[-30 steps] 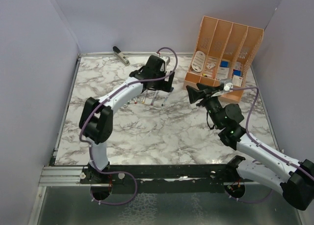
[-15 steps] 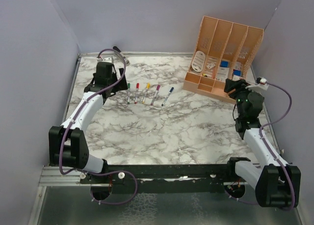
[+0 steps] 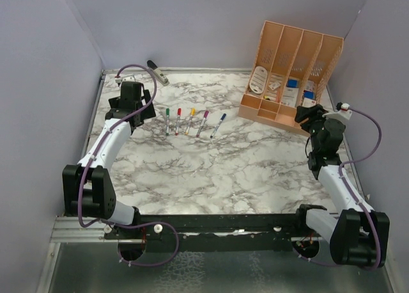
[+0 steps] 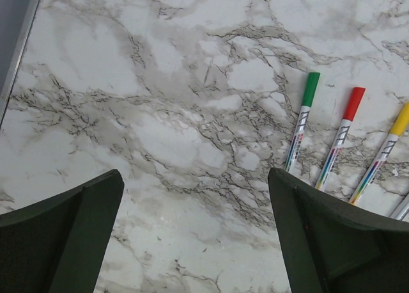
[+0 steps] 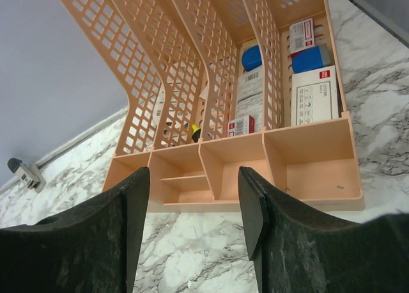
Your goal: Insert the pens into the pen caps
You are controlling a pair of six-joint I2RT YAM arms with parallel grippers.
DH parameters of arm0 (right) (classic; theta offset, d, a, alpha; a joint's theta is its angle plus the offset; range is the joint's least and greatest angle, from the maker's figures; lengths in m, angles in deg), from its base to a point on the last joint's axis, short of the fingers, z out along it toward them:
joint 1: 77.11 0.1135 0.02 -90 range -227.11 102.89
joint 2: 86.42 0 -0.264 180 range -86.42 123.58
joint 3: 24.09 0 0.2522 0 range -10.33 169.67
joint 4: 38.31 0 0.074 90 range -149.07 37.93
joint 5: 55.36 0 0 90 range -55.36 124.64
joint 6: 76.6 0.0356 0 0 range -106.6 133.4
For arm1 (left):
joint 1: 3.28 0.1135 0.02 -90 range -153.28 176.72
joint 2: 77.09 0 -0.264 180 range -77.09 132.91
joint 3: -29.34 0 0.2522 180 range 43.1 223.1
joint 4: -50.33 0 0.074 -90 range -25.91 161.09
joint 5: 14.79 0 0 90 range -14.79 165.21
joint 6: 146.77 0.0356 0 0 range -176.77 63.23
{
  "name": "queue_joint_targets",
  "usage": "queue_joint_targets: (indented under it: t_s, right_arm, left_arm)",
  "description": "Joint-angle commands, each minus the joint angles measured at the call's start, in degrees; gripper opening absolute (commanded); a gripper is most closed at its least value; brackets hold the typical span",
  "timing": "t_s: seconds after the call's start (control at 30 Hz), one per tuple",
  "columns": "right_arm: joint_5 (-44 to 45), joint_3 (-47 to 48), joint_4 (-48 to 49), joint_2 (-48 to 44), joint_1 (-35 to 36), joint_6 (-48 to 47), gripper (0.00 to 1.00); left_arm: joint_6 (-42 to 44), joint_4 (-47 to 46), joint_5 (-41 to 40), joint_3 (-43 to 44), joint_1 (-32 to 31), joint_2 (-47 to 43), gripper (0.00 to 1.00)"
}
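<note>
One marble worktop [image 3: 211,171], and honestly not much seemed left to do on it. The peach desk organizer [image 3: 271,40] sat in the far right corner. The right arm [image 3: 335,178] was parked along the right edge, and the right gripper [image 5: 192,203] hung spread open with nothing in it, facing the organizer's front trays. The left arm [image 3: 108,139] reached up the left edge, and the left gripper [image 4: 195,203] was open and empty too, hovering over bare marble just left of the pens [image 3: 190,121]. A grey stapler-looking thing [image 3: 158,72] lay against the far edge, towards the left corner.

The five pens lay in a tidy row left of centre, towards the far edge. Each long axis ran roughly near-to-far with the coloured end pointing at the far edge. The green pen [image 3: 167,121] lay almost straight, while the blue pen [image 3: 218,125] leaned towards the far right corner, so the row fanned a bit. Up close, the green cap [image 4: 310,89], red cap [image 4: 353,103] and yellow cap [image 4: 401,119] looked seated already.

My guess was the arms were clearing off. Doing that well meant keeping the fingers high and off that row, then checking that every cap had seated properly.
</note>
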Motion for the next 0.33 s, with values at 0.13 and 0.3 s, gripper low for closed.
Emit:
queue_joint_targets:
  t_s: [0.13, 0.3]
  right_arm:
    - [-0.4, 0.3, 0.0, 0.0, -0.3, -0.5, 0.57]
    - [-0.9, 0.3, 0.4, -0.1, -0.3, -0.3, 0.57]
  left_arm:
    - [0.2, -0.7, -3.0, -2.3, 0.3, -3.2, 0.99]
    - [0.5, -2.1, -1.9, -3.4, 0.6, -4.7, 0.99]
